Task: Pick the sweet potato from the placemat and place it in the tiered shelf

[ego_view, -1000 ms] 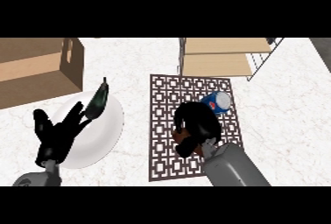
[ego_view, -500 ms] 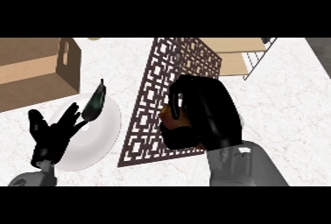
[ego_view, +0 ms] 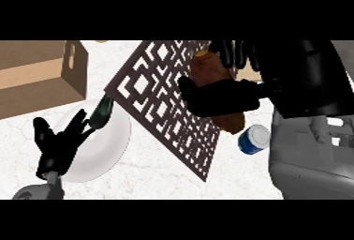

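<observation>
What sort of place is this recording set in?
Probably a kitchen counter: a pale marbled top, a white plate, a patterned placemat, and a sweet potato held in the right hand.

Kitchen counter, and it's laid for food.
Here's a white marbled counter top point(ego_view: 159, 183), a brown lattice placemat point(ego_view: 155, 93) tilted up over it, a white plate point(ego_view: 97, 157) with a dark green vegetable point(ego_view: 102, 112) at its rim, a sweet potato point(ego_view: 206, 70), a small blue-and-white tub point(ego_view: 254, 139), and a wooden box point(ego_view: 38, 79) far left.
</observation>
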`<act>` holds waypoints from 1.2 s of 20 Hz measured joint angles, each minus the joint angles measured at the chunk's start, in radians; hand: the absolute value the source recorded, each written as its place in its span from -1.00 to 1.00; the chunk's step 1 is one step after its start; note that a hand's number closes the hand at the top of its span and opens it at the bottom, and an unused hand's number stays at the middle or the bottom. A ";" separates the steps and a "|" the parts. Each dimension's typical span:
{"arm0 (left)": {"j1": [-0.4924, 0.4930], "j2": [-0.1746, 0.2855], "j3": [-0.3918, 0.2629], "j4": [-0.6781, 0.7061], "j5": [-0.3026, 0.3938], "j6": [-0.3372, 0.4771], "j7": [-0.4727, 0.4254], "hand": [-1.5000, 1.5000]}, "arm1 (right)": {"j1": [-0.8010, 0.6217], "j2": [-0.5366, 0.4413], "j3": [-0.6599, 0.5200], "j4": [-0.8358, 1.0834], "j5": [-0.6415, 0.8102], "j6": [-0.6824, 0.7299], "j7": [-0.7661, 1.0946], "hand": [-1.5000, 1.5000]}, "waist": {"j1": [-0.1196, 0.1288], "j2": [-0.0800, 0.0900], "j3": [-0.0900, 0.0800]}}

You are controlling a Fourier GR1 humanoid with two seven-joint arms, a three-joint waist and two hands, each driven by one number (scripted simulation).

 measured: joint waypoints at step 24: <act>-0.012 -0.028 -0.009 -0.020 -0.025 -0.006 0.020 0.00 | -0.410 -0.298 -0.306 0.795 -0.055 -0.025 -0.370 1.00 | 0.019 0.010 0.000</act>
